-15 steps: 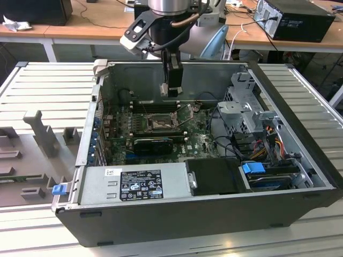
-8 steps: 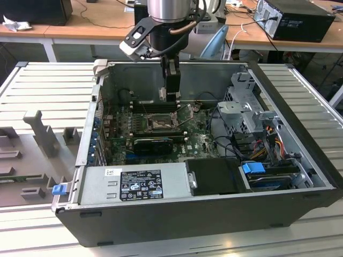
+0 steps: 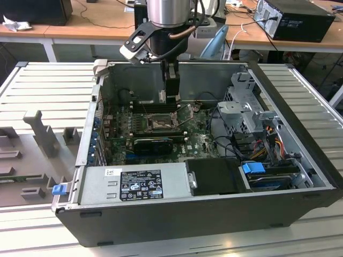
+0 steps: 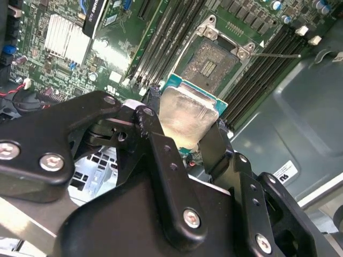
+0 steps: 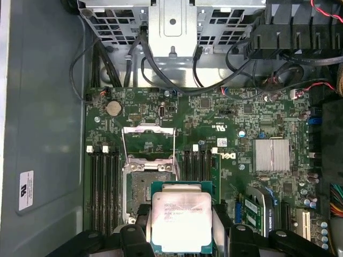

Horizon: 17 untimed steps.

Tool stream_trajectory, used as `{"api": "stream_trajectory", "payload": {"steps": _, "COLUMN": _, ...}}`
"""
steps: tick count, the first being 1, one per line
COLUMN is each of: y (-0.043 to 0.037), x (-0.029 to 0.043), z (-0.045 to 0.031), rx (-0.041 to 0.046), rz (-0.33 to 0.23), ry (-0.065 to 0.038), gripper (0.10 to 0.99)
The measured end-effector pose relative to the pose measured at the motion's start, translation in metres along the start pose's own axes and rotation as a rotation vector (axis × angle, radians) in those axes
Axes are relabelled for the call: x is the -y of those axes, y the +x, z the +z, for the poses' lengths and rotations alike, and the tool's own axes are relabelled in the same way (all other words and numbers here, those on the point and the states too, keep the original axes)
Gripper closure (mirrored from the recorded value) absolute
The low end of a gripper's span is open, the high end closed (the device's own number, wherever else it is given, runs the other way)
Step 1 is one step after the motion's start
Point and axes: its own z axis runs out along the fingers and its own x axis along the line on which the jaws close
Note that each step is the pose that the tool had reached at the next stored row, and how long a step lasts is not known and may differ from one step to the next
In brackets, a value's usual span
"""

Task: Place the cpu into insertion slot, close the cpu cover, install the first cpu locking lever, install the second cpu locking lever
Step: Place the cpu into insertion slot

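My gripper hangs inside the open computer case, shut on the cpu, a silvery square chip on a green-edged base. In both wrist views the black fingers clamp two opposite edges of the cpu. The chip is held in the air just off to one side of the insertion slot, whose dark contact field lies bare. The cpu cover is swung open, away from the slot. A thin locking lever sticks out beside the insertion slot. In the exterior view the insertion slot lies below the gripper.
Memory slots flank the socket on both sides. A finned heatsink sits on the motherboard. Black cables and a drive cage stand at the exterior view's right. The power supply runs along the near case wall.
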Motion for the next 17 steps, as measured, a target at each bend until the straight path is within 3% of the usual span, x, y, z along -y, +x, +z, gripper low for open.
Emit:
{"api": "stream_trajectory", "payload": {"steps": 6, "y": -0.0001, "x": 0.0023, "z": 0.0095, "rx": 0.0041, "rz": 0.038, "ry": 0.000, "gripper": 0.549}}
{"api": "stream_trajectory", "payload": {"steps": 17, "y": -0.0006, "x": 0.0070, "z": 0.0434, "rx": 0.0042, "rz": 0.039, "ry": 0.001, "gripper": 0.549}}
